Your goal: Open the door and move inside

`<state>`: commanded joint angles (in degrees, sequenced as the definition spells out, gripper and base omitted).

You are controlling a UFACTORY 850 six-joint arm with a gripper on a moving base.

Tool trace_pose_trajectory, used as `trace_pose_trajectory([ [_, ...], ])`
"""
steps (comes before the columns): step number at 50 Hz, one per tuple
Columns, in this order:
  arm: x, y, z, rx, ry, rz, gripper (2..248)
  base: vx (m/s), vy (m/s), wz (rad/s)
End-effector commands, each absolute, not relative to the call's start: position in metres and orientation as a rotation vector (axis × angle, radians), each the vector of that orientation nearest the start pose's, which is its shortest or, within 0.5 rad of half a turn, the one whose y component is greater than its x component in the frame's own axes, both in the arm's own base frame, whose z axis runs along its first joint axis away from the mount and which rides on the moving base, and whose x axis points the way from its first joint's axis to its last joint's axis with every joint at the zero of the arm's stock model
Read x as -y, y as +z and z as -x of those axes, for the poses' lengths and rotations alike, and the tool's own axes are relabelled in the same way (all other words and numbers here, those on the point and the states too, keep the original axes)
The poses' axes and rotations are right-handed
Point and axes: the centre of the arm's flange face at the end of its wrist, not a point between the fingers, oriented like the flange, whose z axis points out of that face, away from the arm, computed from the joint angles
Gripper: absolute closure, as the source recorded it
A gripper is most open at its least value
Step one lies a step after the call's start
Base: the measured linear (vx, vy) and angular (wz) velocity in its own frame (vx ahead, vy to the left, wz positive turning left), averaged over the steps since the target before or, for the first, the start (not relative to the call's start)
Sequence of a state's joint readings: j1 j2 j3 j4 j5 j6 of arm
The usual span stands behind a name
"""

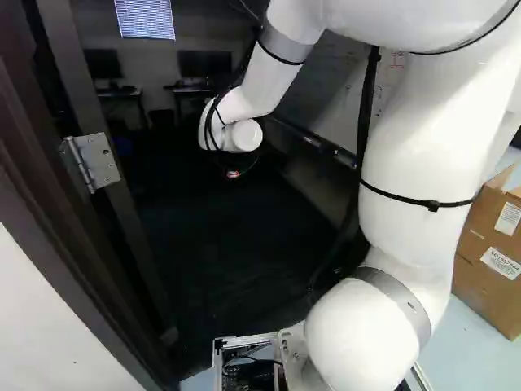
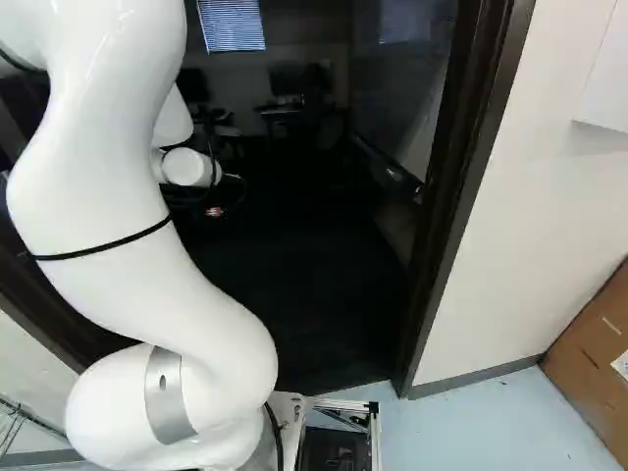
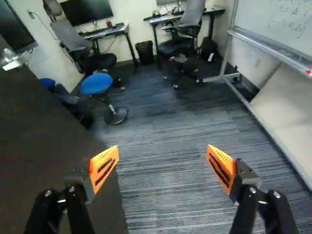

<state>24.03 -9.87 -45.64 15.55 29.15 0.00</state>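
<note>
Pincer point(image 3: 163, 151) hung empty, fingers wide apart; the door point(image 3: 44, 131) stood open beside one finger, its metal handle point(image 3: 11, 60) farther ahead; it looked heavy, stiff and too broad to pinch, so likely best pushed flat near that handle, letting the hinge point(image 1: 92, 161) bear its weight.

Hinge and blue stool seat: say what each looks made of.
The hinge looks like satin metal, perhaps steel: silvery, softly shining, with screws. The blue stool seat looks matte, fabric or plastic: even colour, no weave visible.
</note>
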Motion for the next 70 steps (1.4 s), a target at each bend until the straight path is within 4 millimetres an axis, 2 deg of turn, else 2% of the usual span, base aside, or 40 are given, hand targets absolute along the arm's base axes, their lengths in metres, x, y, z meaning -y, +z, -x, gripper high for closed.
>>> trace_pose_trajectory([
  [13,-0.179,0.452,-0.474,0.081,-1.527,2.491,3,0.0,0.0,0.0],
  [70,-0.094,0.452,-0.431,0.071,-1.589,2.558,3,0.0,0.0,0.0],
])
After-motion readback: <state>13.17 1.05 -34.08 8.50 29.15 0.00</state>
